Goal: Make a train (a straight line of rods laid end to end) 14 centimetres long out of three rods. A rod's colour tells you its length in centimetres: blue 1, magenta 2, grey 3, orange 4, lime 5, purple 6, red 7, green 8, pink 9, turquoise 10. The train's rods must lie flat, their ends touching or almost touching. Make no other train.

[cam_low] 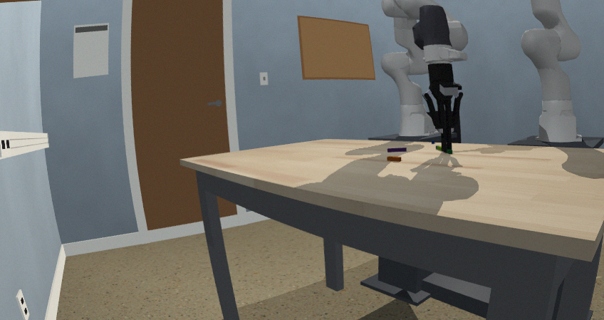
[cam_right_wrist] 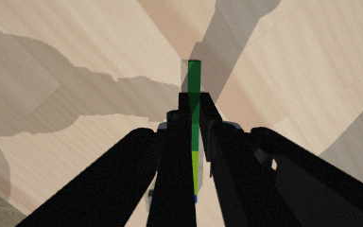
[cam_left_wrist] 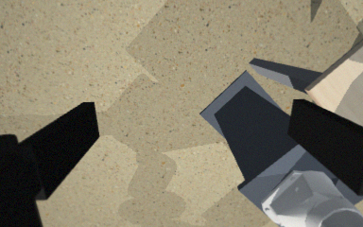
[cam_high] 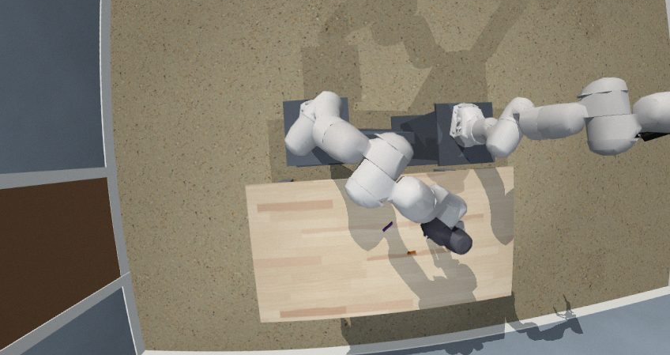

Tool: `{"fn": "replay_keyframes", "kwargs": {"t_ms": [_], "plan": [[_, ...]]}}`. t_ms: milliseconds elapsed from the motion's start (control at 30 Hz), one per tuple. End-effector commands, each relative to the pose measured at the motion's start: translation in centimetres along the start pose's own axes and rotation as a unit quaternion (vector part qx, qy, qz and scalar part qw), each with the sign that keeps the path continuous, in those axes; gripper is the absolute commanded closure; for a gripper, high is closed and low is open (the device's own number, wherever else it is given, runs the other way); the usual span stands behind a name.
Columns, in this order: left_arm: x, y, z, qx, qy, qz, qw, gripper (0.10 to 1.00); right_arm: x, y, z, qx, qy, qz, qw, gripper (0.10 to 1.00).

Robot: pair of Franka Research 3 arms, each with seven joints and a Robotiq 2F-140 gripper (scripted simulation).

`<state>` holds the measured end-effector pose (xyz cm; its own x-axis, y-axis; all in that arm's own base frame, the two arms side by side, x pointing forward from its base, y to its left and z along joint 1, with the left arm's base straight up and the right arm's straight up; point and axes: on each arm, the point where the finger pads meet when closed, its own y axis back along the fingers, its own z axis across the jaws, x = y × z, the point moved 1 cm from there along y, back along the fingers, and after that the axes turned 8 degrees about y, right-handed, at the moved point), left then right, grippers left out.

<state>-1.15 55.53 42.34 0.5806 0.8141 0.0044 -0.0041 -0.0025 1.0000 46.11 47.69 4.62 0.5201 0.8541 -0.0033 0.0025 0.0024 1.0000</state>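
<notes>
My right gripper (cam_right_wrist: 193, 107) (cam_low: 446, 150) is shut on the green rod (cam_right_wrist: 194, 76) (cam_low: 449, 151), low at the table. In the right wrist view the lime rod (cam_right_wrist: 195, 172) (cam_low: 439, 147) follows the green rod's near end in line, with no visible gap. The blue rod (cam_right_wrist: 196, 199) (cam_low: 432, 142) shows beyond the lime rod, partly hidden by a finger; the exterior view seems to show a gap there. The purple rod (cam_high: 387, 226) (cam_low: 397, 150) and orange rod (cam_high: 411, 252) (cam_low: 393, 158) lie apart. My left gripper (cam_left_wrist: 193, 118) is open and empty.
A small greyish thing (cam_right_wrist: 150, 199), mostly hidden by the right fingers, lies beside the lime rod. The right arm covers part of the wooden table (cam_high: 300, 276) in the top view. The left arm (cam_high: 606, 116) reaches out beyond the table, over the floor.
</notes>
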Motion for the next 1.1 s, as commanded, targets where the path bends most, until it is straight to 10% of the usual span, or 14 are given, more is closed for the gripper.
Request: {"fn": "replay_keyframes", "kwargs": {"t_ms": [0, 1067], "plan": [[-0.2, 0.0, -0.1, 0.001, -0.001, -0.002, 1.0, 0.098, 0.1, 0.1, 0.1, 0.0, 0.003, 0.002, 1.0, 0.952], [-0.2, 0.0, -0.1, 0.001, -0.001, -0.002, 1.0, 0.098, 0.1, 1.8, 0.1, 0.0, 0.003, 0.002, 1.0, 0.867]]}}
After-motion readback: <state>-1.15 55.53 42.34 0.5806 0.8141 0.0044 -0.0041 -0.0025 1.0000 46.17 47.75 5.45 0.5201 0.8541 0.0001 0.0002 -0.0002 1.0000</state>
